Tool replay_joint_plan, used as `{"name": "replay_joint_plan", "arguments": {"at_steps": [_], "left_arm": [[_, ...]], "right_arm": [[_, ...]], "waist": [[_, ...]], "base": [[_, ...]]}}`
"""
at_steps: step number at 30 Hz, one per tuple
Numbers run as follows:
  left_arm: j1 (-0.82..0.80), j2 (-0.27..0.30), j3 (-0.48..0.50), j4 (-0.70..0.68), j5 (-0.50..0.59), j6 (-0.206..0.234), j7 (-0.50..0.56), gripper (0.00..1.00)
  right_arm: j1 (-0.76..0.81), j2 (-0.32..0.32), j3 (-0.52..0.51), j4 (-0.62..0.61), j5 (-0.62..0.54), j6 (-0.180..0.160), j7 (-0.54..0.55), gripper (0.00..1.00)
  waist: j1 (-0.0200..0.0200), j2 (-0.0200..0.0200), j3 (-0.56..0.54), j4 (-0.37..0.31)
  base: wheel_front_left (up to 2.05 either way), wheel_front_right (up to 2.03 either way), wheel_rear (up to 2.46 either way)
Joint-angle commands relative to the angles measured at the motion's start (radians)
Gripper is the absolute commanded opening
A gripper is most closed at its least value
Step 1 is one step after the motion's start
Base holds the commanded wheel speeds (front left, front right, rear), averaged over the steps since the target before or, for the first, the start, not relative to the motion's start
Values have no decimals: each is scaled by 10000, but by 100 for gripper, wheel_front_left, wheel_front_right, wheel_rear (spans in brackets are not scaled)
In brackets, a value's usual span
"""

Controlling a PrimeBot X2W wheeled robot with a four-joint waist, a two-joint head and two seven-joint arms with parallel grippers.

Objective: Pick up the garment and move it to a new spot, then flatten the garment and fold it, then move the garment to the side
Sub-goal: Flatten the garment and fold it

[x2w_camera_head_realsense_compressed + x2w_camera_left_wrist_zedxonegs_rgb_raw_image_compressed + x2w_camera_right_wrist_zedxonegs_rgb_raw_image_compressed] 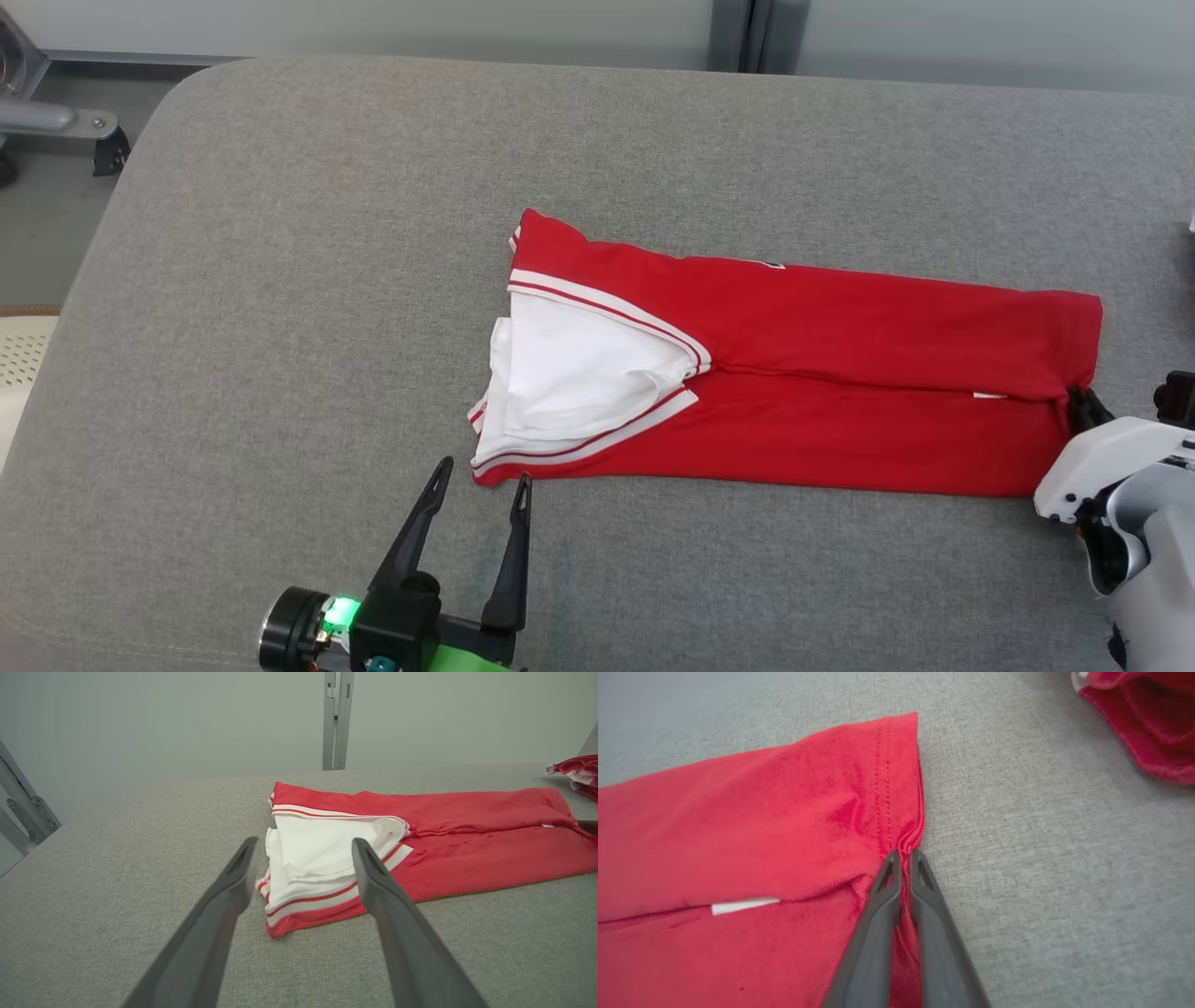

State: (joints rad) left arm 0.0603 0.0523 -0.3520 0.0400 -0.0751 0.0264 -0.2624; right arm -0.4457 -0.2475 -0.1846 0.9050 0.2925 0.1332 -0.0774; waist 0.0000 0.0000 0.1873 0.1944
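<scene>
Fabric of plain grey covers the table [280, 280], and the garment [840, 373], a red shirt with white trim, lies across its middle as a long narrow strip. Both long sides look already folded in so that they meet along a centre seam. A second red garment [1148, 728] sits apart, off the strip's right end. The white collar end [579, 373] points to the robot's left and the hem [887, 779] to its right. I judge the folding step to be under way, with the lengthwise folds done and the crosswise fold still to come. The right gripper [902, 856] is closed tight on the hem, pinching the red cloth where the two folded edges meet, just past a small white label [745, 905]. The left gripper [484, 471] stands wide open and holds nothing, its tips at the near corner of the collar end, hovering or barely touching. The next move likely calls for pulling the strip by the hem to the right, away from the collar. Since the pinch is central, the outer corners may trail, so the left gripper should steady the collar end.
</scene>
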Motion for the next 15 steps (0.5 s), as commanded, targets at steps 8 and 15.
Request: {"name": "replay_joint_plan", "arguments": {"at_steps": [8, 15], "left_arm": [[-7, -11, 167, 53, 70, 14, -27, 100], [132, -12, 178, 159, 77, -37, -27, 100]], "right_arm": [[346, -1314, -95, -56, -455, -36, -302, 0], [550, -1556, 349, -1262, -271, -33, 48, 0]], "waist": [[0, 0, -118, -243], [0, 0, -374, -448]], "base": [[0, 0, 0], [0, 0, 0]]}}
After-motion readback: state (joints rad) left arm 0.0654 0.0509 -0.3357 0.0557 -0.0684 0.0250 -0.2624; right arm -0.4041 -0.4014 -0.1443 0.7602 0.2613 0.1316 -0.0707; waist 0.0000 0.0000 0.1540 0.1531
